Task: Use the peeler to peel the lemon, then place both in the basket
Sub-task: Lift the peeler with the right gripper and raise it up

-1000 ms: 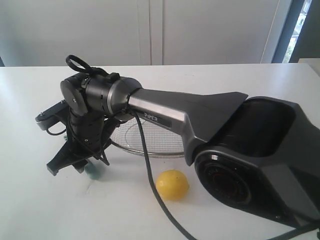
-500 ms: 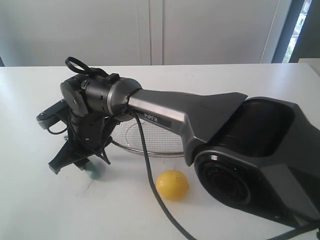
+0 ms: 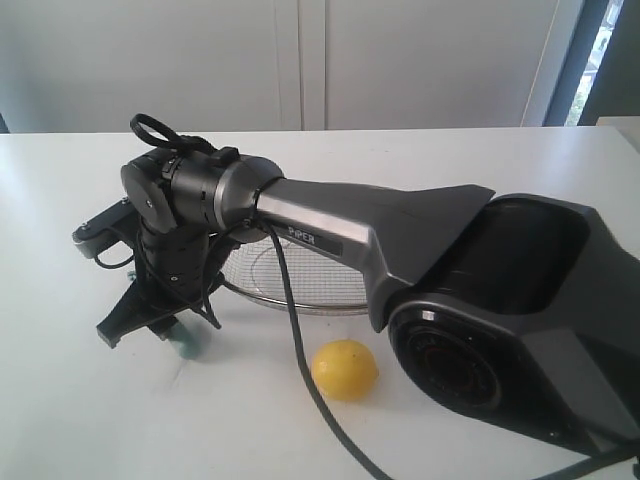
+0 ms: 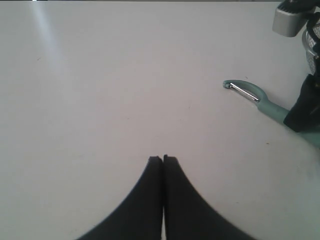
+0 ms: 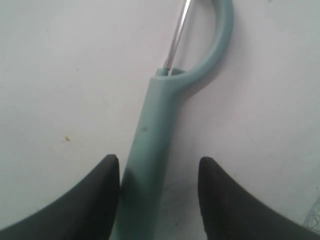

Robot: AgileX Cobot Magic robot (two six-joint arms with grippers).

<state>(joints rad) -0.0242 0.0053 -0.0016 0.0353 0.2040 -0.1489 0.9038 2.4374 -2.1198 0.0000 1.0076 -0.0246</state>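
We note the right gripper (image 5: 159,160) apart, straddling the peeler (image 5: 155,115) handle on the surface (image 4: 100,100); left gripper (image 4: 163,159) together, empty; lemon (image 3: 344,368) near the basket (image 3: 300,285), outside it.

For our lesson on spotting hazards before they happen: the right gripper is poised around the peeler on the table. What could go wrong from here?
1. The right gripper is open and the peeler lies off-centre in it, close to one finger; closing may shove or twist it rather than clamp it.
2. The arm's black cable hangs right beside the lemon; a lift might drag across it and set it rolling.
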